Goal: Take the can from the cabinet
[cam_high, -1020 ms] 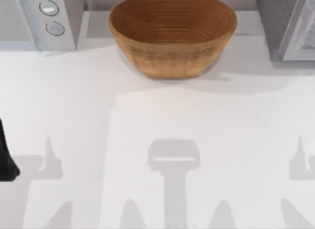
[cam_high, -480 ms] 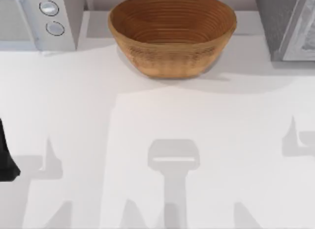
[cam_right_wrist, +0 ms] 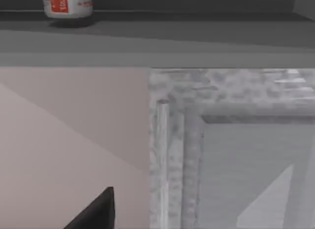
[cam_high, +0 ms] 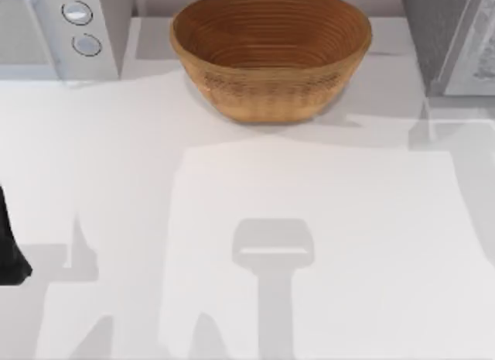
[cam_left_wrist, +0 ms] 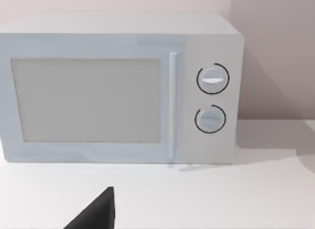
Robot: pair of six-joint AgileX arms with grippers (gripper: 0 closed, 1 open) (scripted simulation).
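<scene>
basket [cam_high: 270, 50] at back, open table [cam_high: 309, 221] before it

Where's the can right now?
In the right wrist view, the can stands upright on a dark shelf of the grey cabinet, apart from either gripper.

White lettering is seen on the red part of the label of the can [cam_right_wrist: 67, 4], standing upright on a dark shelf of the cabinet [cam_right_wrist: 231, 140] in the right wrist view; the print is too small to be read. No wording or numbers are carried by the two round dials of the microwave [cam_left_wrist: 118, 91], at the far left of the table. No other text, brand or sign is legible.
</scene>
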